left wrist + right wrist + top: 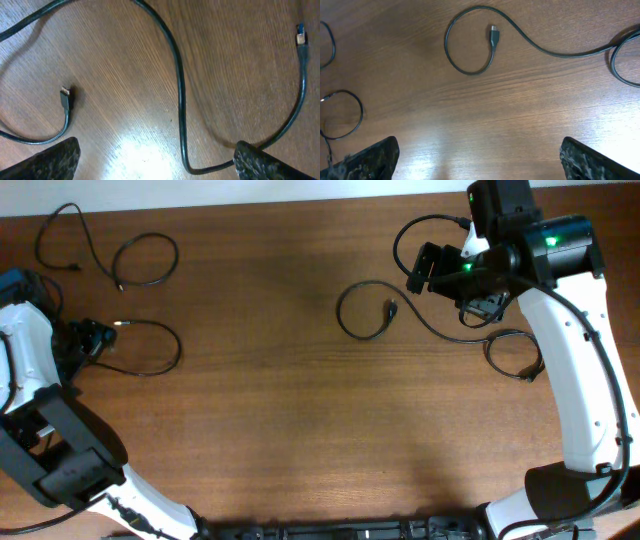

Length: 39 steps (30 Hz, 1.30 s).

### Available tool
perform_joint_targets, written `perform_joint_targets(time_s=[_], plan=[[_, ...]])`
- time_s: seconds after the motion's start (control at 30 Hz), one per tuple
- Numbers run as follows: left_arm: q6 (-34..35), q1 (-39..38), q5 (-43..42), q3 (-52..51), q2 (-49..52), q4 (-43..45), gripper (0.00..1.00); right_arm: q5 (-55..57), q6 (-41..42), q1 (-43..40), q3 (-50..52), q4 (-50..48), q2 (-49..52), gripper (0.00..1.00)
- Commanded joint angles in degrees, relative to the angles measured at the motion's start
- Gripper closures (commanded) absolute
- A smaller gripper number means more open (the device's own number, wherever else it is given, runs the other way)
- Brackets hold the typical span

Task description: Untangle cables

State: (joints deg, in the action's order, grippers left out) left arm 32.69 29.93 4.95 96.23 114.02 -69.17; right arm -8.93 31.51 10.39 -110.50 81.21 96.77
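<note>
Several thin black cables lie apart on the wooden table. Two cables (84, 230) (176, 255) lie at the far left. A third loop (178, 345) lies beside my left gripper (88, 338). In the left wrist view that gripper (157, 160) is open. A cable (180, 100) runs down between its fingers and bends against the right finger. Two plug ends (65, 97) (300, 36) lie nearby. A long cable (362, 337) curls mid-right, its plug (493, 36) inside the loop (470, 70). My right gripper (432, 270) (480, 155) is open and empty above the table.
The long cable's other end forms a small loop (510, 352) under the right arm. Thicker black wires (415, 228) hang from the right arm. A far loop (345, 112) shows at the left of the right wrist view. The table's far edge (300, 202) runs along the top.
</note>
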Motion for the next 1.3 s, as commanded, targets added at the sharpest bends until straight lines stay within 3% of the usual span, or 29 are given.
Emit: perform_joint_targets(time_s=[0.0, 0.17, 0.23, 0.37, 0.47, 0.53, 0.7, 0.77, 0.8, 0.87, 0.9, 1.0, 1.13, 1.2, 1.27], plan=[[5.79, 0.24, 6.29, 0.13, -0.52, -1.68, 0.01, 0.74, 0.02, 0.11, 0.04, 0.02, 0.13, 0.01], [18.34, 1.51, 8.17, -4.0, -0.52, -2.45, 0.01, 0.74, 0.02, 0.11, 0.04, 0.02, 0.13, 0.01], [18.25, 4.96, 8.24, -5.86, -0.52, -1.44, 0.01, 0.74, 0.02, 0.11, 0.04, 0.02, 0.13, 0.0], [9.73, 10.01, 7.72, -9.57, -0.52, 1.31, 0.01, 0.74, 0.02, 0.11, 0.04, 0.02, 0.13, 0.01], [-0.83, 10.8, -2.19, -15.15, -0.52, 7.52, 0.01, 0.74, 0.02, 0.11, 0.04, 0.02, 0.13, 0.01], [-1.55, 10.82, -2.43, -18.91, -0.52, 10.14, 0.03, 0.74, 0.02, 0.11, 0.04, 0.02, 0.13, 0.01], [-3.72, 10.91, -2.49, -23.52, -0.52, 13.33, 0.16, 0.74, 0.02, 0.11, 0.04, 0.02, 0.13, 0.01], [-3.72, 10.91, -2.43, -24.44, -0.52, 14.12, 0.32, 0.74, 0.02, 0.11, 0.04, 0.02, 0.13, 0.01], [-3.72, 10.91, -2.43, -25.03, -0.52, 14.93, 0.46, 0.74, 0.02, 0.11, 0.04, 0.02, 0.13, 0.01], [-4.57, 11.06, -2.16, -25.99, -0.52, 15.93, 0.46, 0.74, 0.02, 0.11, 0.04, 0.02, 0.13, 0.01], [-6.1, 11.72, -2.19, -26.03, -0.52, 16.72, 0.35, 0.74, 0.02, 0.11, 0.04, 0.02, 0.13, 0.0], [-8.81, 13.4, -3.3, -26.08, -0.52, 18.18, 0.34, 0.74, 0.02, 0.11, 0.04, 0.02, 0.13, 0.01], [-8.81, 13.46, -3.76, -27.65, -0.52, 19.41, 0.54, 0.74, 0.02, 0.11, 0.04, 0.02, 0.13, 0.01], [-8.81, 13.46, -3.76, -30.34, -0.52, 22.95, 0.59, 0.74, 0.02, 0.11, 0.04, 0.02, 0.13, 0.01], [-8.79, 13.46, -5.53, -30.45, -0.52, 25.09, 0.75, 0.74, 0.02, 0.11, 0.04, 0.02, 0.13, 0.01]])
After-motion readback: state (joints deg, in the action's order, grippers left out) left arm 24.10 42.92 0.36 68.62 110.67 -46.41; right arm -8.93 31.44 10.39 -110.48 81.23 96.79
